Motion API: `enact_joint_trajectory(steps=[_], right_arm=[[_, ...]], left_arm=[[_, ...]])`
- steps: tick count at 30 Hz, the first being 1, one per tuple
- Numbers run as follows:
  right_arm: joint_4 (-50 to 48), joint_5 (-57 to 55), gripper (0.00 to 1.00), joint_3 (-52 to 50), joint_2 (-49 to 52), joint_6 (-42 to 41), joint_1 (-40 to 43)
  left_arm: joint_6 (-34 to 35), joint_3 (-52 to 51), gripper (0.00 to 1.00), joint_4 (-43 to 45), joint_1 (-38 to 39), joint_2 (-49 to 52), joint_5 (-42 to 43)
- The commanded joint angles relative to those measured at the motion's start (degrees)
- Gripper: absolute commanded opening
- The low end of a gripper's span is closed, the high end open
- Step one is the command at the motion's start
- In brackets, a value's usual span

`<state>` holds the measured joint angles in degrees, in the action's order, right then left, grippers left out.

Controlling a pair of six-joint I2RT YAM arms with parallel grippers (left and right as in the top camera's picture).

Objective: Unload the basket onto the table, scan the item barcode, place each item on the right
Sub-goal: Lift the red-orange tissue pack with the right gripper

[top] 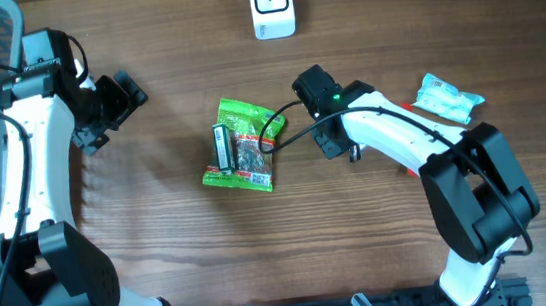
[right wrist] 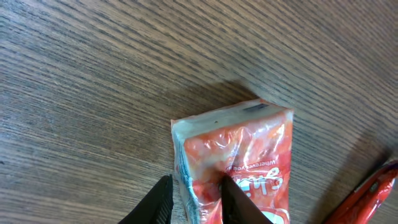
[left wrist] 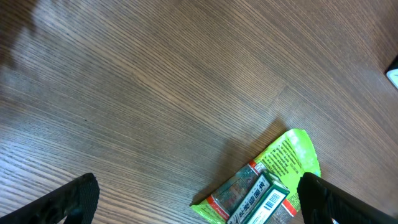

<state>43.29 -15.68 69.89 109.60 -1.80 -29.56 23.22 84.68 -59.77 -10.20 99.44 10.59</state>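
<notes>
Open tabletop (top: 159,219) left of green packet (top: 242,148), scanner (top: 271,4) at far edge

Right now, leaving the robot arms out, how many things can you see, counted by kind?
Packets: 3 (green packet, pale blue packet, orange-red packet)
Small box, lying on the green packet: 1
Scanner: 1
Red thing, mostly out of view: 1
Basket: 1
Total: 7

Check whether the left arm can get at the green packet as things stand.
Probably yes. The left gripper is open, only bare table lies between it and the green packet, and the right gripper, part open over the orange packet, sits on its far side.
</notes>
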Motion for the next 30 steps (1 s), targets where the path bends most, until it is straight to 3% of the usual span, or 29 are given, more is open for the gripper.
enact_joint_trajectory(steps=[1,16,24,26,30], right_arm=[[0.3,-1.0,0.28,0.3,-3.9,0.5,0.0],[0.8,-1.0,0.31,-0.6,-3.8,1.6,0.0],[-6.8,-1.1,0.35,-7.3,-3.8,1.8,0.0],[-9.7,-1.1,0.34,-9.1,-3.8,2.1,0.0],[-12.1,-1.0,0.21,-10.8,-3.8,3.2,0.0]], left_arm=[[-0.5,-0.3,1.00,0.0,-0.1,0.5,0.5],[-0.5,-0.3,1.00,0.0,-0.1,0.5,0.5],[-0.5,-0.3,1.00,0.0,-0.1,0.5,0.5],[-0.5,-0.3,1.00,0.0,-0.1,0.5,0.5],[-0.5,-0.3,1.00,0.0,-0.1,0.5,0.5]])
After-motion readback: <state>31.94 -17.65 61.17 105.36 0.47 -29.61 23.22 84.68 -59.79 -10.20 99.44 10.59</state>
